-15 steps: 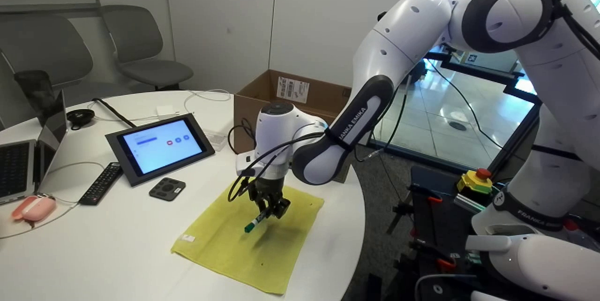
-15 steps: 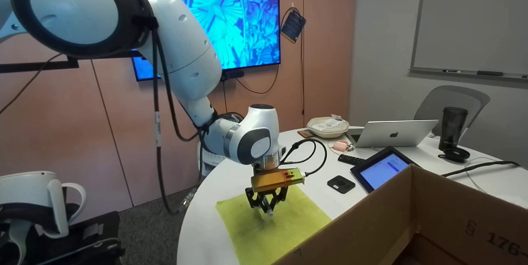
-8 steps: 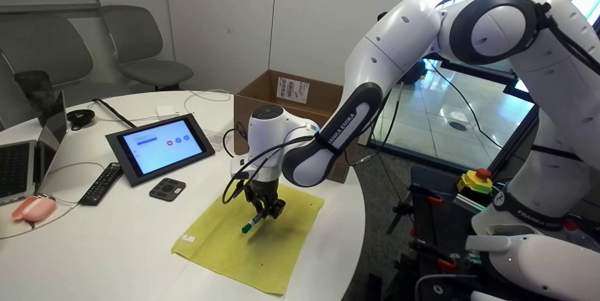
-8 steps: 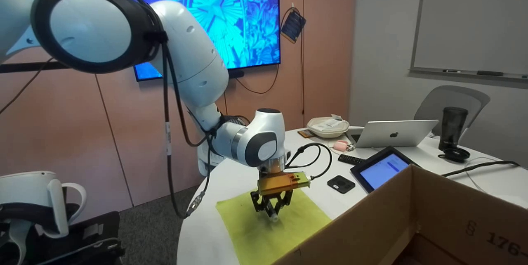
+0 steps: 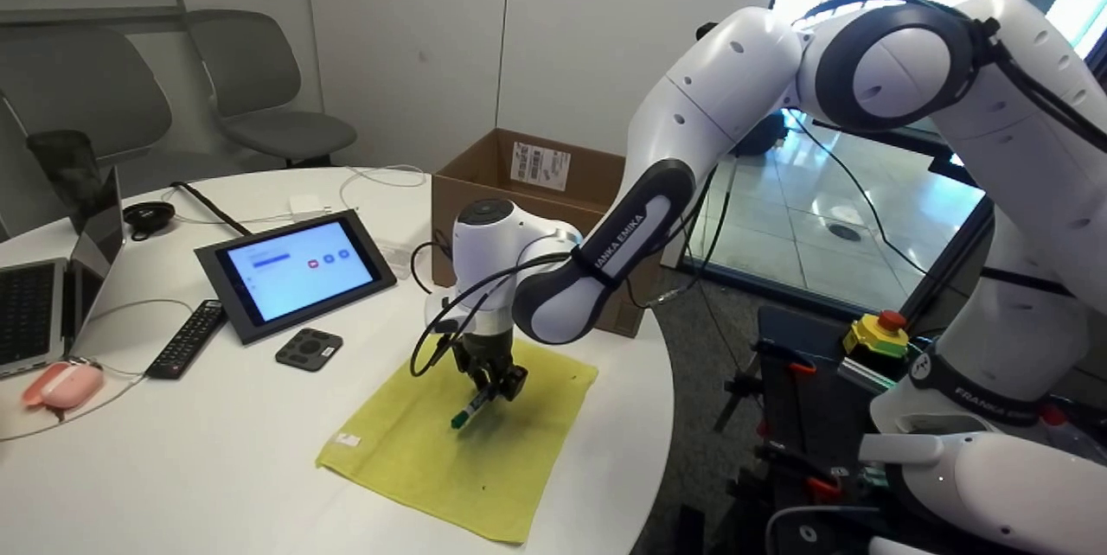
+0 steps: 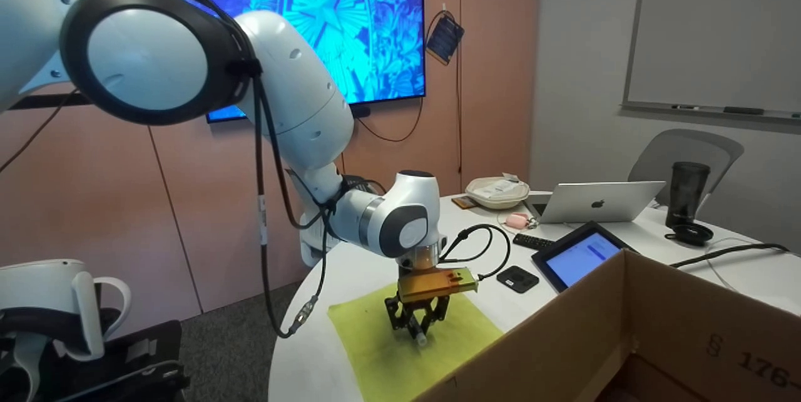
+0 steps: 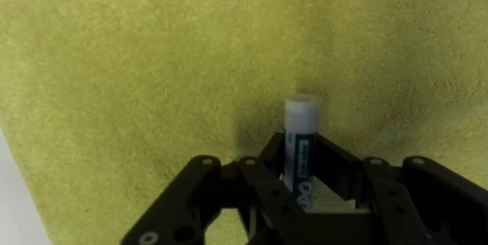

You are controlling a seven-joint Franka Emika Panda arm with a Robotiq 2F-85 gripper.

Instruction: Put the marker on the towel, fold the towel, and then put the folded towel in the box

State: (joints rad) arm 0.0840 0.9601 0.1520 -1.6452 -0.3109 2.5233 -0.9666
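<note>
- The pincer [image 7: 300,157] is gripping the marker [image 7: 300,144] from both sides, its jaws standing nearly together.
- The marker is slanting over the towel [image 5: 415,460], which is lying unfolded on the surface [image 5: 216,468]; whether the two are touching cannot be told.
- In an exterior view the box [image 6: 563,339], running out of frame, is hiding part of the towel.

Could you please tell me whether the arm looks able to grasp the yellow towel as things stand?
Probably not yet: its gripper is closed on the marker. Otherwise the way looks free: the yellow towel lies spread out below, with nothing else visible between.
</note>
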